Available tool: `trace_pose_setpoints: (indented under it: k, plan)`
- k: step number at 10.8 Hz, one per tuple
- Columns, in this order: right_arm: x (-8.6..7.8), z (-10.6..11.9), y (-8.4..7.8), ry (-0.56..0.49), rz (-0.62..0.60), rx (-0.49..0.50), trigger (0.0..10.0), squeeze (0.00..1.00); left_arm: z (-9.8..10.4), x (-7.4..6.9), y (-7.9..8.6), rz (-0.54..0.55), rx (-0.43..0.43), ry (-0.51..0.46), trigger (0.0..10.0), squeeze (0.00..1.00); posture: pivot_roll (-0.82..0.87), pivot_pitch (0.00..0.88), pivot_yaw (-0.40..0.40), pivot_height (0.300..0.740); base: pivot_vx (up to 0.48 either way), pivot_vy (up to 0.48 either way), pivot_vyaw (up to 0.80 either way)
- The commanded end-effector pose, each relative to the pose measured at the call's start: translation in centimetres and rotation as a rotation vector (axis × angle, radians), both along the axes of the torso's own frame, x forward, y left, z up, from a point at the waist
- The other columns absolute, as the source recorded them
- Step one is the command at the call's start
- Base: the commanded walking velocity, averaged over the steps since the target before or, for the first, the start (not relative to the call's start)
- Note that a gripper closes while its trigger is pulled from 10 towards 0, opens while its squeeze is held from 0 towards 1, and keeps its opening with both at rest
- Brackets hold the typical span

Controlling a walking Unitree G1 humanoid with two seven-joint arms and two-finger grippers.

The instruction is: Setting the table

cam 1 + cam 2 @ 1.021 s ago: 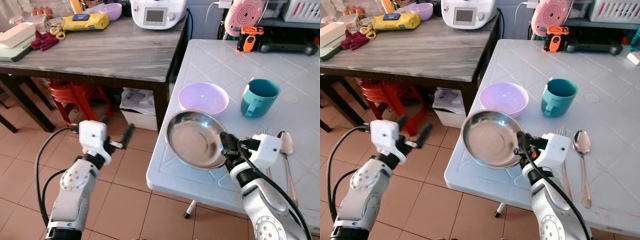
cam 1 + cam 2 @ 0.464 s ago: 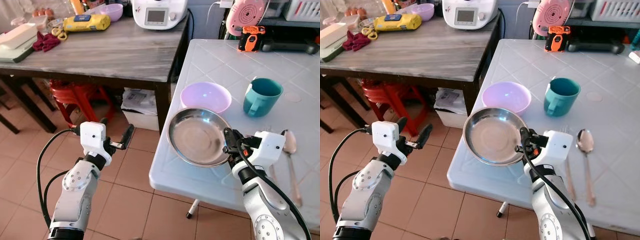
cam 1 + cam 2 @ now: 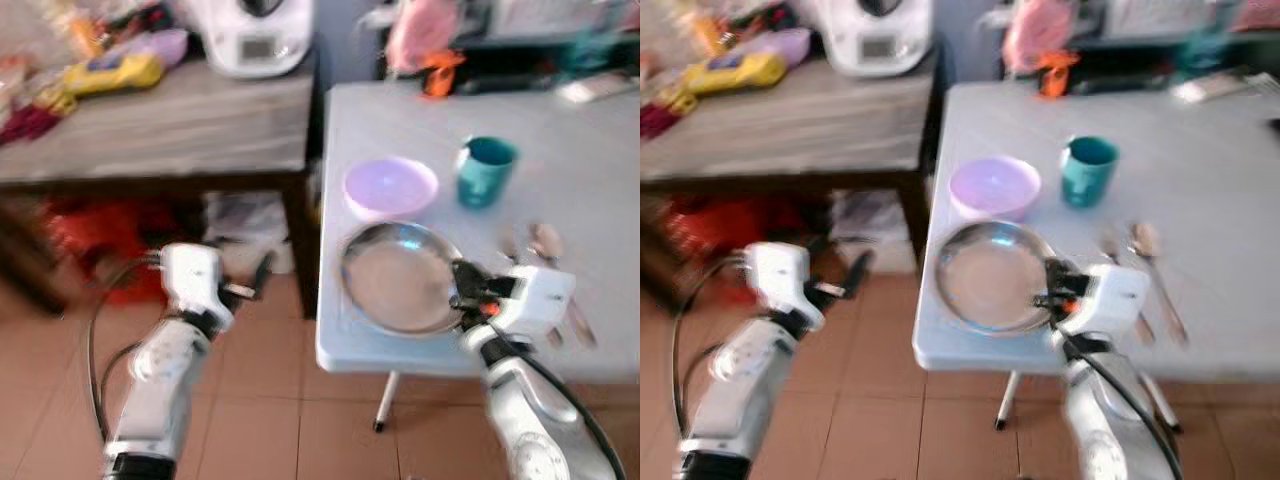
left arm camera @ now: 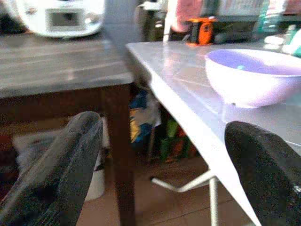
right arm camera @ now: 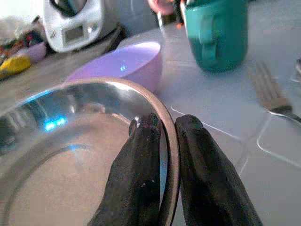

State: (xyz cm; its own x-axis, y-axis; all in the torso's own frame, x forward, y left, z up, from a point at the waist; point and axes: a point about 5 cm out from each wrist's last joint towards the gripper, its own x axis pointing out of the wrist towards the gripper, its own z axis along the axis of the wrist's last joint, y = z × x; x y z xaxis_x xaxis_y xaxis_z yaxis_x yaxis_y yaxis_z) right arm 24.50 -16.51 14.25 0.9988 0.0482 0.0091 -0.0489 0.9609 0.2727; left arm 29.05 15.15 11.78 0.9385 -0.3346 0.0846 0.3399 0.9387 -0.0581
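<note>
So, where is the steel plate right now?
The steel plate is at the white table's near-left corner, just in front of the purple bowl, its rim pinched by the right gripper.

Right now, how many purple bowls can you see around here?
2. One purple bowl sits on the white table, just behind the steel plate pinched in the right gripper. A second purple bowl is on the wooden table, far left.

grey wooden table on left: white kitchen appliance, yellow pack. red stool underneath, tiled floor.
</note>
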Motion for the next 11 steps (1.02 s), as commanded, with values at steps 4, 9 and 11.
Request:
trace_pose_setpoints:
  k: [4, 9, 11]
  plan:
    - [0.3, 0.1, 0.9, -0.017, 0.029, 0.018, 10.0, 0.0, 0.0, 0.2, 0.9, 0.042, 0.019, -0.004, 10.0, 0.0, -0.07, 0.083, 0.094, 0.74, 0.0, 0.472, -0.11]
    - [0.5, 0.1, 0.7, -0.033, 0.015, -0.003, 10.0, 0.0, -0.1, 0.4, 0.4, 0.042, 0.01, -0.007, 10.0, 0.0, -0.07, 0.078, 0.098, 0.74, 0.0, 0.475, 0.0]
    - [0.4, 0.0, 0.8, -0.034, 0.016, -0.01, 10.0, 0.0, -0.1, 0.3, 0.2, 0.035, 0.011, -0.005, 10.0, 0.0, -0.07, 0.081, 0.099, 0.74, 0.0, 0.48, 0.0]
